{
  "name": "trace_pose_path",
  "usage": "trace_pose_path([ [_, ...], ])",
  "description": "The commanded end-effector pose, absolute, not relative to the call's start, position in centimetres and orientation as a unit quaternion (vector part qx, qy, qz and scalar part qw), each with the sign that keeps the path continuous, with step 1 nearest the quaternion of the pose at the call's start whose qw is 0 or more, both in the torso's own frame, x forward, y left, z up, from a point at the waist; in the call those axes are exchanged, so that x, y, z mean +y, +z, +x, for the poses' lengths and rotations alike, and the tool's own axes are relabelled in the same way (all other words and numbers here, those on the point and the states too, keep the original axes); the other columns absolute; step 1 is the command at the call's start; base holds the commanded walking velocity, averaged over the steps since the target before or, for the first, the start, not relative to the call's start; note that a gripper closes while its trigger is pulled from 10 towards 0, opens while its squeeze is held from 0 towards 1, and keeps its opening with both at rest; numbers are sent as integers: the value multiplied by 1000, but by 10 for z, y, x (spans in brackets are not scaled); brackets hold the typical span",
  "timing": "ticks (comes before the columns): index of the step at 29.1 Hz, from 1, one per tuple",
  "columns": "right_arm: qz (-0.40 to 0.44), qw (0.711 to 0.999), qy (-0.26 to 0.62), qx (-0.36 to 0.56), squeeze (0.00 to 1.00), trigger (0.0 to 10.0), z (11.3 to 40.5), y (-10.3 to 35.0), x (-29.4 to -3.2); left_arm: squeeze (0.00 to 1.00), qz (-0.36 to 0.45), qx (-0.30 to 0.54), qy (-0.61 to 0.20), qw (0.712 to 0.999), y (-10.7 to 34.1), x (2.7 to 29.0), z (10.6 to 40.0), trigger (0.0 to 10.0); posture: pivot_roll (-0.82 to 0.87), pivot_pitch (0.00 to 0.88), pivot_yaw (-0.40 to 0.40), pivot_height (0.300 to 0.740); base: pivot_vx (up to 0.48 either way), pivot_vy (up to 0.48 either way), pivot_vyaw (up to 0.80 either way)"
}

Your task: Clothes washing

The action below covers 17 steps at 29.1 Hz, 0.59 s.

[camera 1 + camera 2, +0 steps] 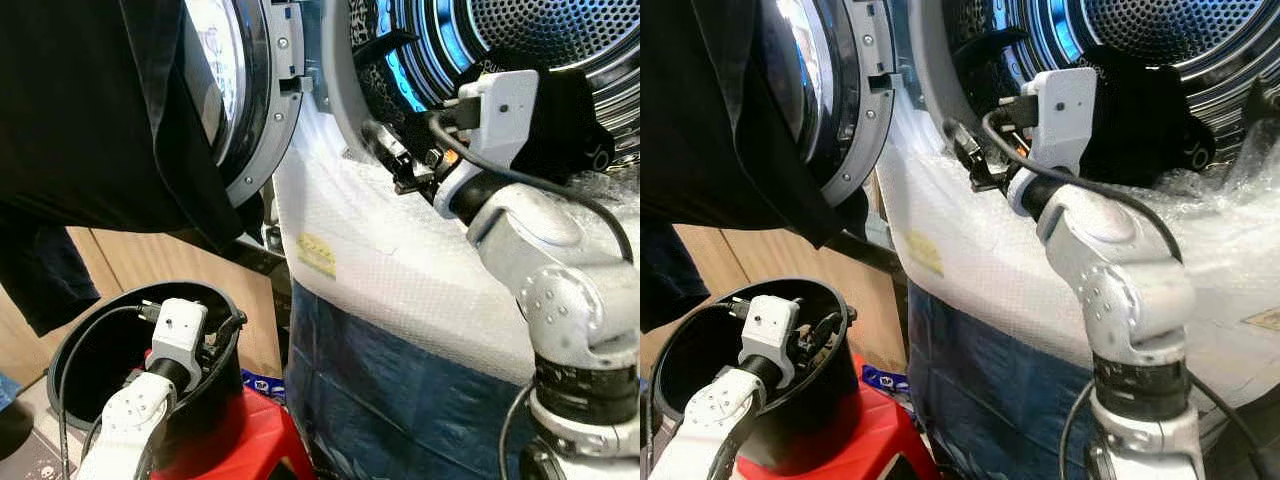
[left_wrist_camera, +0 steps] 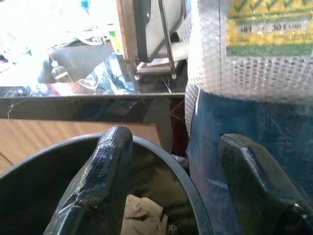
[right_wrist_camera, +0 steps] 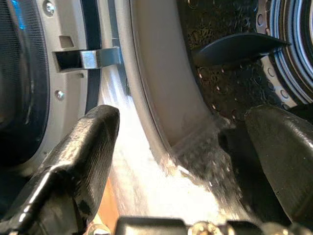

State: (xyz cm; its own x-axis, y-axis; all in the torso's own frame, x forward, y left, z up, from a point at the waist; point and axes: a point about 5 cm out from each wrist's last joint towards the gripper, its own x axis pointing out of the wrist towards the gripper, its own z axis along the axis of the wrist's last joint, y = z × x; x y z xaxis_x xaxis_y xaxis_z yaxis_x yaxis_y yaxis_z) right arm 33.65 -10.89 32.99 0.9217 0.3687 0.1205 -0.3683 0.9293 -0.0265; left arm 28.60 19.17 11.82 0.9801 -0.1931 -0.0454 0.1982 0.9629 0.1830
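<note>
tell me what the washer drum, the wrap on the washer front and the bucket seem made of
Drum: likely polished metal, shiny, with rows of small holes.
Wrap: clear plastic bubble wrap, going by its dimpled, whitish, see-through look.
Bucket: probably black plastic with a smooth, slightly glossy rim.

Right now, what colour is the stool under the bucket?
Red stool, seen best in the left eye view.

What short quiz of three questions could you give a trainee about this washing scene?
1. True or false: the left end effector is shut on a cloth.
2. Where is the right end effector? A) at the drum opening B) inside the bucket
3. What colour is the stool under the bucket?

Key: 1 false, it is open over the bucket; 2 A; 3 red.
</note>
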Motion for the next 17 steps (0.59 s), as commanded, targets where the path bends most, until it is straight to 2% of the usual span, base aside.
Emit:
trace_pose_path([
  [1, -10, 986, 160, -43, 0, 10000, 345, 331, -114, 0, 94, 20, -96, 991, 117, 193, 288, 10000, 144, 0, 102, 740, 0, 0, 0],
  [6, -11, 990, 141, -13, 0, 10000, 355, 329, -118, 0, 95, 19, -96, 991, 119, 194, 290, 10000, 139, 0, 107, 740, 0, 0, 0],
  [12, -4, 987, 158, 32, 0, 10000, 364, 331, -120, 0, 94, 19, -95, 991, 120, 196, 291, 10000, 136, 0, 104, 740, 0, 0, 0],
  [17, 6, 990, 131, 41, 0, 10000, 381, 336, -131, 0, 94, 20, -93, 991, 118, 196, 289, 10000, 138, 0, 100, 740, 0, 0, 0],
])
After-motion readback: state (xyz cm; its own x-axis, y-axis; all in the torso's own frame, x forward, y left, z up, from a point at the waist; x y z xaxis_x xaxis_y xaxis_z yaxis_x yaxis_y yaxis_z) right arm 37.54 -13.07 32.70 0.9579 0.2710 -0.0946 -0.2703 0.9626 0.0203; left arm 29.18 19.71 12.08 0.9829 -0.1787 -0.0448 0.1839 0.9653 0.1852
